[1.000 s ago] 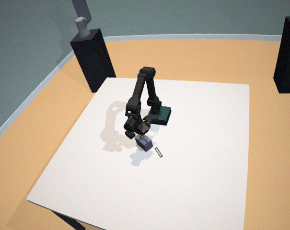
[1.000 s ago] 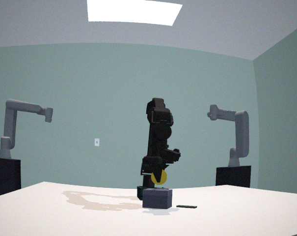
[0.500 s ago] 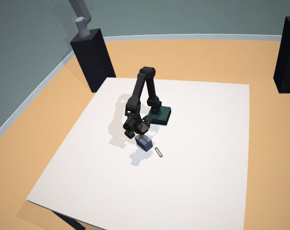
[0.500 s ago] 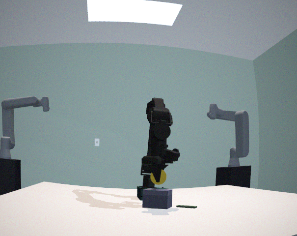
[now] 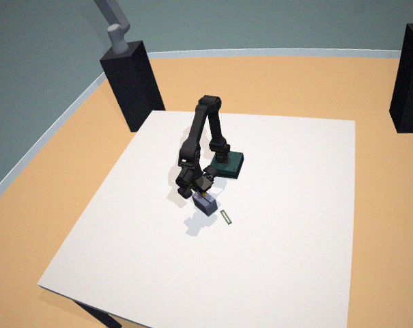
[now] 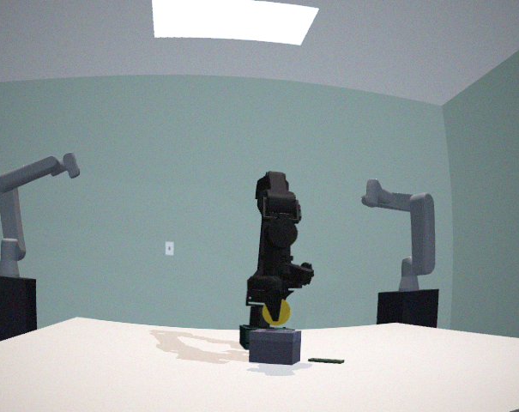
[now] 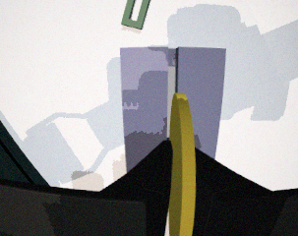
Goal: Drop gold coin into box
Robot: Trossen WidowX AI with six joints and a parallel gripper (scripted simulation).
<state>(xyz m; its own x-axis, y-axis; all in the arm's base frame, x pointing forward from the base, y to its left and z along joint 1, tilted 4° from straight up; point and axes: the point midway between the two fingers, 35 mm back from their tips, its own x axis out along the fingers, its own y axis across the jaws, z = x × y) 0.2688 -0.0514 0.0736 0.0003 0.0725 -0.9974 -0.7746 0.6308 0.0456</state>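
My gripper (image 5: 203, 193) (image 6: 275, 319) (image 7: 173, 148) is shut on the gold coin (image 5: 204, 194) (image 6: 286, 312) (image 7: 183, 172), which stands upright on edge between the fingertips. The closed grey box (image 5: 203, 206) (image 6: 274, 348) (image 7: 203, 93) is directly below. In the exterior view the coin's lower edge is a little above the lid. In the wrist view the coin runs nearly along the lid's slot (image 7: 171, 98), its far end appearing slightly right of the slot's middle. Coin and fingers hide the slot's near part. The green holder (image 5: 224, 217) (image 6: 326, 360) (image 7: 132, 25) lies beside the box, empty.
The arm's dark-green base (image 5: 236, 164) (image 6: 244, 339) stands on the white table (image 5: 287, 229) (image 6: 117, 381) behind the box; part of it also shows at the left of the wrist view. Grey arms on black pedestals (image 5: 128, 80) (image 6: 407, 305) stand beyond the table.
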